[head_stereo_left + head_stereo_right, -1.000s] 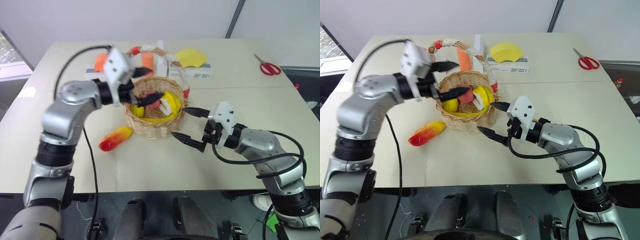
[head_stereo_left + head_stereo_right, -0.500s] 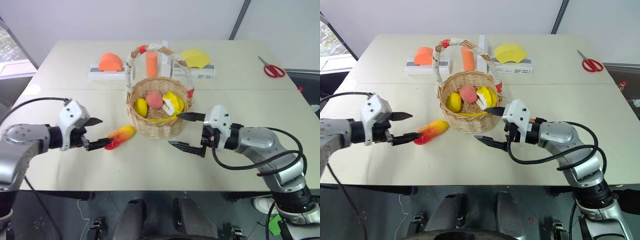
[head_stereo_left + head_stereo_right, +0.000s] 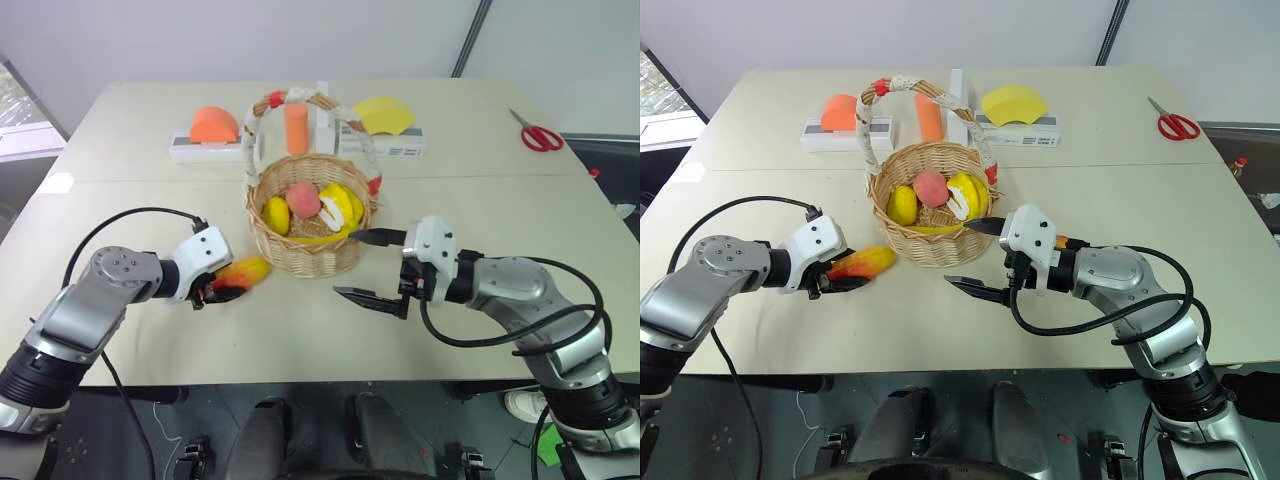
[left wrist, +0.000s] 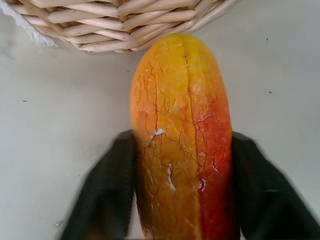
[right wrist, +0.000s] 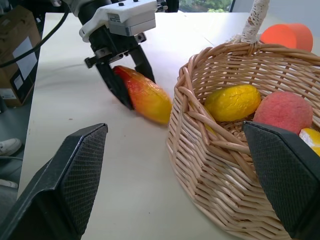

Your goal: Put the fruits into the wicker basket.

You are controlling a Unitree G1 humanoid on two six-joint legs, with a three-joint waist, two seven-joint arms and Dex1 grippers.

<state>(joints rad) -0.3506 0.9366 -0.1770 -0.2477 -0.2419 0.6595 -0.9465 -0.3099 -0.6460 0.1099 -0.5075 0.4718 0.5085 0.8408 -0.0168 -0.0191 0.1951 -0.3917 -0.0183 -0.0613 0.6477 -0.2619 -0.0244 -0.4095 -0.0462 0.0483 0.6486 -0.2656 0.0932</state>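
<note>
An elongated red-and-yellow mango-like fruit (image 3: 247, 270) lies on the table just left of the wicker basket (image 3: 310, 258). My left gripper (image 3: 226, 288) has come at it from the left. Both black fingers (image 4: 110, 190) press on the sides of the fruit's red end, so the gripper is closing on it. Inside the basket lie a yellow banana (image 3: 346, 205), a round pink-red fruit (image 3: 303, 199) and a small yellow one (image 3: 277, 214). My right gripper (image 3: 347, 264) hangs open beside the basket's right wall, its fingers pointing left with nothing between them.
At the back of the table stand an orange dome on a white block (image 3: 212, 127), an orange cylinder (image 3: 296, 128) behind the basket's handle, and a yellow fan shape on a white block (image 3: 385, 115). Red scissors (image 3: 540, 133) lie far right.
My left arm dropped from over the basket to the table on its left, then moved in and began closing its fingers around the mango-like fruit. The right gripper has stayed put.
</note>
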